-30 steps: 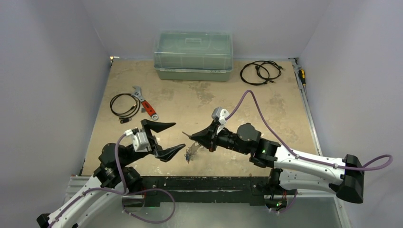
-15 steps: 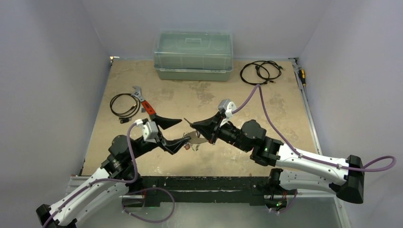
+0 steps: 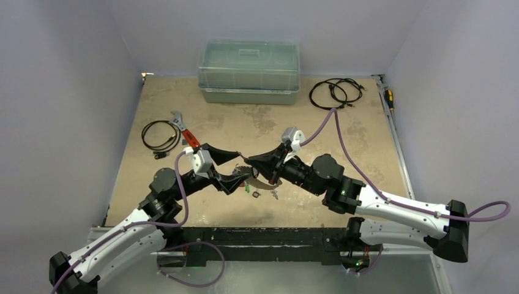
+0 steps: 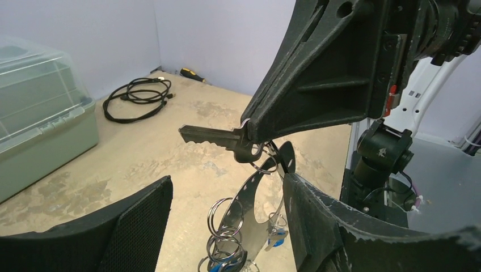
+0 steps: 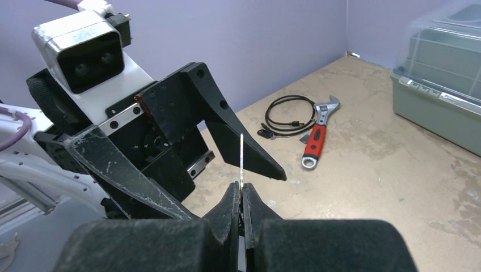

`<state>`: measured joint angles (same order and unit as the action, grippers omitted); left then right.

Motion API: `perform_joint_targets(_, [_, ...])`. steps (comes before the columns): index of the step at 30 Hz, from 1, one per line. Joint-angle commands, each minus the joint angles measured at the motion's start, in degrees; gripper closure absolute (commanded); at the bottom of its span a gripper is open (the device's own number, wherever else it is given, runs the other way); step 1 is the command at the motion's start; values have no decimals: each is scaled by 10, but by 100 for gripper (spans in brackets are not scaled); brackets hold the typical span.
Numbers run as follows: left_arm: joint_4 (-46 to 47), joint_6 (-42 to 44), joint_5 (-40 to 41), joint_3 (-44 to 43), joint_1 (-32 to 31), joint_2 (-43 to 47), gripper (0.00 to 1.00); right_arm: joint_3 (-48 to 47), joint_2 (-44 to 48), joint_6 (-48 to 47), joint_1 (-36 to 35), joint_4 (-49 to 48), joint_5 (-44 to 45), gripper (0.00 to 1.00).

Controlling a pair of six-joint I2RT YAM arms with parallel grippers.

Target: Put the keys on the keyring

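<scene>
Desk (image 3: 263, 122): tan, scuffed. Clear-lidded green bin (image 3: 248, 71) is sitting at the middle of the far edge.

Both arms are meeting over the near half of the desk, about midway between the left and right edges.

Left pincer (image 3: 243, 164): I am reading it as open, its jaws standing apart on either side of the hanging keyring. I cannot tell whether either jaw is touching it.

Right pincer (image 5: 241, 195): closed, pinching the head of one key (image 4: 207, 136), whose blade is sticking out sideways.

Two black cable coils are lying flat, one (image 3: 160, 135) near the left edge and one (image 3: 333, 93) near the far right corner. A red-handled wrench (image 3: 186, 133) is lying just beside the left coil.

Keyring (image 4: 255, 198): the silver crescent is dangling off the desk just below the gripped key, between my left jaws.

Split rings (image 4: 221, 218) are hanging on it, with other keys (image 4: 221, 262) carrying blue tags at the bottom.
</scene>
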<state>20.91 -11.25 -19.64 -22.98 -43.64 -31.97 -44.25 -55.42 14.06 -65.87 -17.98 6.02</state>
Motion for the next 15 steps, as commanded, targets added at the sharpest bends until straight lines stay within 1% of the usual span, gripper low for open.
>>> perform_joint_targets(1, [70, -34, -10, 7, -4, -20, 30, -35, 15, -3, 1, -54, -10, 100])
perform_joint_targets(5, [120, -51, -9, 21, -14, -33, 29, -37, 15, -2, 1, -52, -9, 100])
perform_joint_targets(9, [137, -45, 2, 22, -27, -49, 28, -37, 19, -2, 1, -49, -7, 100])
perform_joint_targets(12, [145, -42, 3, 22, -33, -63, 31, -38, 18, -2, 1, -47, -6, 100])
perform_joint_targets(15, [151, -33, 13, 23, -39, -64, 39, -38, 17, -2, 1, -48, -5, 100])
